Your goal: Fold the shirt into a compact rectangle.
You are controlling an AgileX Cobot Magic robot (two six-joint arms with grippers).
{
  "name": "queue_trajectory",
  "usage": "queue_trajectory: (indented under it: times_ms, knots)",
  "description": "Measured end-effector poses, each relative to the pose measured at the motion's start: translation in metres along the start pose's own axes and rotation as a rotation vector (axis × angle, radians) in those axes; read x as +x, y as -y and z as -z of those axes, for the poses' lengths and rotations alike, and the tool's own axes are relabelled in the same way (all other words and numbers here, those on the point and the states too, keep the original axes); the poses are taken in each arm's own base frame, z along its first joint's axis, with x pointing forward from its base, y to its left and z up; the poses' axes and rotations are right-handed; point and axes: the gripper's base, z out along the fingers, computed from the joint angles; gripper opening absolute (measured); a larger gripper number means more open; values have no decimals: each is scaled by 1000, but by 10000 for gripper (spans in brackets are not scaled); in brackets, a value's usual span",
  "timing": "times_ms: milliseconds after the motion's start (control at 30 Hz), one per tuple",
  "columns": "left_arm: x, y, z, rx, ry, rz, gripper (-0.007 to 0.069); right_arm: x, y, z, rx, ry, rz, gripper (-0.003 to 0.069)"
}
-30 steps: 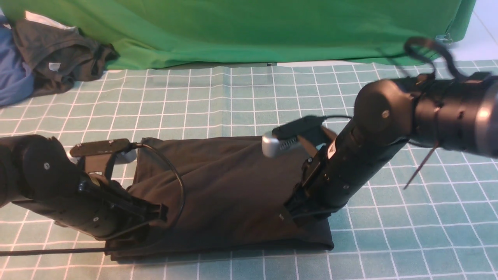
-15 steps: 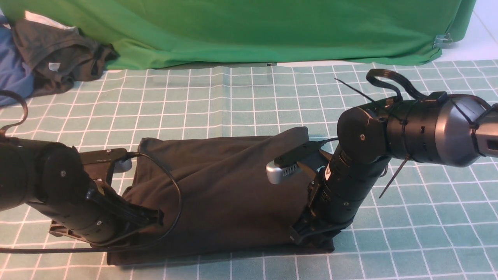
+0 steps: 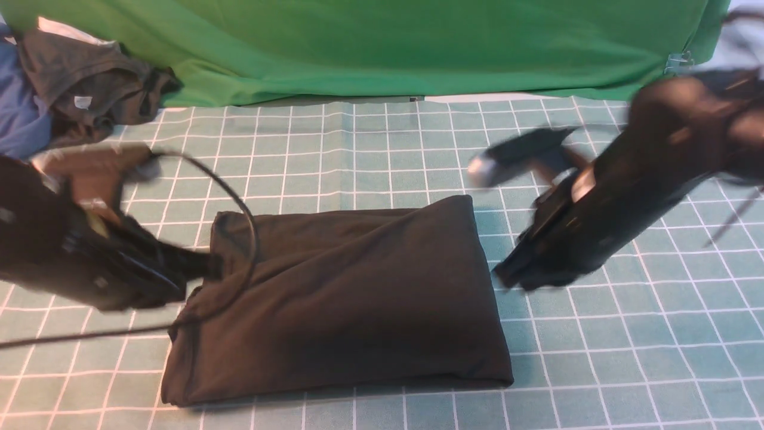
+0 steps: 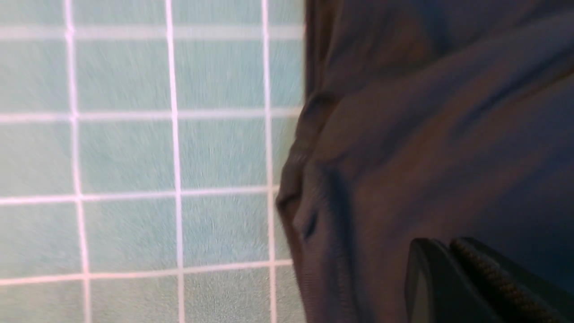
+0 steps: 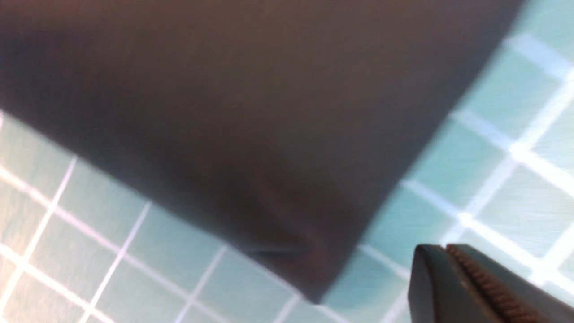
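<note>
Shirt [image 3: 340, 298] folded flat — hands closed, empty

1. The left gripper [image 3: 209, 266], jaws pressed together, sits at the shirt [image 3: 340, 298]'s left edge; bare grid cloth [image 3: 370, 149] lies open beyond it.
2. The right gripper [image 3: 507, 275], jaws together, hangs just off the shirt's right edge, with open cloth past it.
3. Far behind the left gripper, a dark grey garment [image 3: 89, 83] and a blue garment [image 3: 21, 113] crowd the corner.
</note>
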Motion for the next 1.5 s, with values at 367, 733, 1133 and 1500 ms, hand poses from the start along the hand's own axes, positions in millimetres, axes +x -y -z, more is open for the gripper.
queue_trajectory:
  times_ms: [367, 733, 1133, 1500]
  knots:
    - [28, 8, 88, 190, 193, -26, 7, -1, 33, 37, 57, 128, -94, 118]
    - [97, -8, 117, 219, 266, -51, 7, -15, 27, 61, 41, 229, -31, 240]
    - [128, -16, 155, 276, 547, -33, 7, 71, -22, 278, 263, 1010, 179, 27]
    - [110, -15, 171, 319, 806, -5, 11, 235, -51, 344, 373, 1537, 255, 22]
